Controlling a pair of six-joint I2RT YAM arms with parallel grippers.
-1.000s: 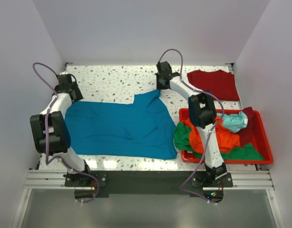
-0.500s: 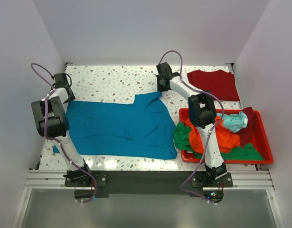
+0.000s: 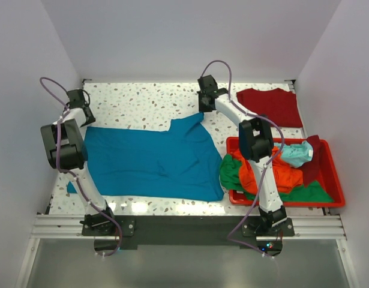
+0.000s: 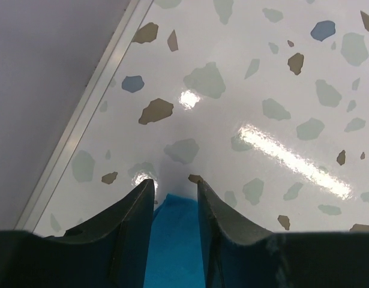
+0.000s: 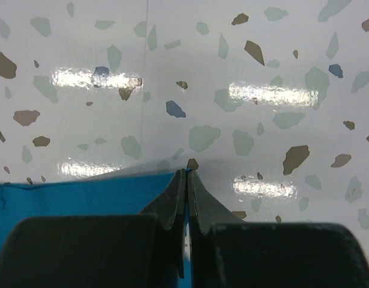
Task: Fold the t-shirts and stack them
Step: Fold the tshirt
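A teal-blue t-shirt [image 3: 154, 162] lies spread flat on the speckled table. My left gripper [image 3: 84, 120] is at its far left corner. In the left wrist view its fingers [image 4: 175, 183] stand apart with the blue cloth [image 4: 175, 240] lying between them. My right gripper [image 3: 202, 110] is at the shirt's far right corner. In the right wrist view it [image 5: 188, 172] is shut on the cloth's edge [image 5: 82, 201], low over the table. A dark red t-shirt [image 3: 271, 105] lies folded at the far right.
A red plastic bin [image 3: 334, 174] at the right holds orange [image 3: 280, 174], green [image 3: 230, 171] and pale aqua [image 3: 297, 153] shirts, with a dark red cloth [image 3: 311, 159] over its far rim. White walls close in on the left, back and right.
My left arm's elbow has moved toward the back, uncovering the shirt's left side, and its gripper has shifted slightly farther back. The right arm has barely moved.
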